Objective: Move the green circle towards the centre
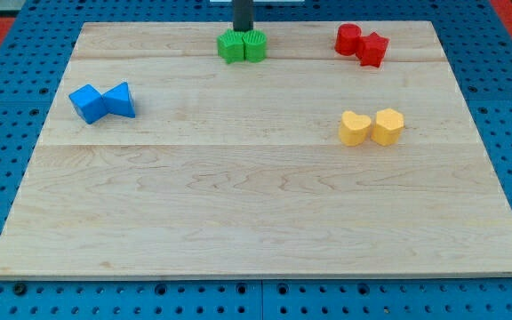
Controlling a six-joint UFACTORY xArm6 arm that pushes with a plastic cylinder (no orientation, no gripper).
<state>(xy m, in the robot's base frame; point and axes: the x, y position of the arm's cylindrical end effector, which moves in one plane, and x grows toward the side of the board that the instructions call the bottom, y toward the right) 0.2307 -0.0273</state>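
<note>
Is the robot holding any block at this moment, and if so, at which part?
Nothing is held. My tip only stands at the top edge of the two green blocks; contact cannot be told.

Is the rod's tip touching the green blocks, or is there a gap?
Cannot tell. In the camera view my tip ends right behind the green blocks, which hide its very end.

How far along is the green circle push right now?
Done: my tip is placed behind the green blocks, on their top side in the view, at their upper edge. In hand: the push toward the view's bottom looks barely begun; the green pair sits at the board's top edge, and I cannot tell which one is the circle. Left: nearly the whole way to the centre.
</note>
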